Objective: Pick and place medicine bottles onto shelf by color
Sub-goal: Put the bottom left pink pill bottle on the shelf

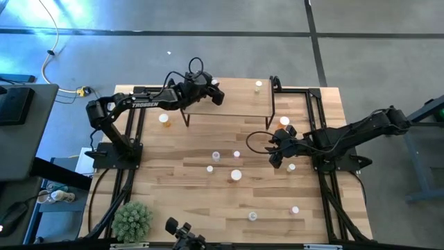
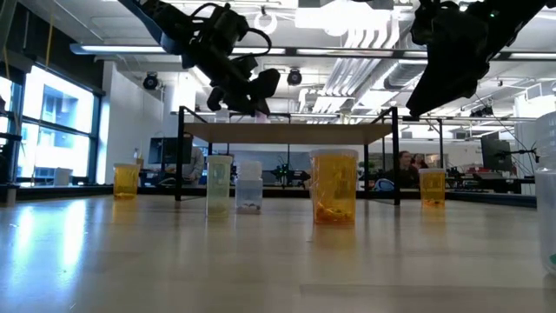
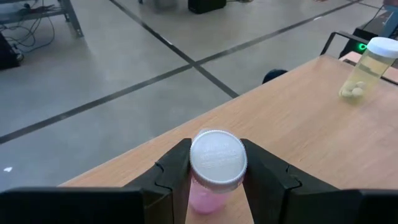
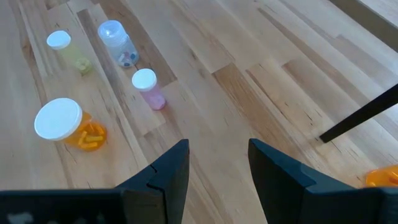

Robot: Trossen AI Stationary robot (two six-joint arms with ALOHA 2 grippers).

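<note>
The left hand (image 3: 217,180) grips a pink bottle (image 3: 211,196) with a white cap between its two fingers, held over the shelf (image 1: 236,104) near its left end, at the table's (image 1: 180,173) far edge. A yellowish bottle (image 3: 364,68) with pale pills inside stands toward the shelf's right end. The right hand (image 4: 217,168) hangs open and empty above the table's middle, right of centre. Below it stand an orange bottle (image 4: 68,127) holding orange pills, a small pink bottle (image 4: 149,89), a clear bluish bottle (image 4: 117,42) and another yellowish one (image 4: 67,50).
</note>
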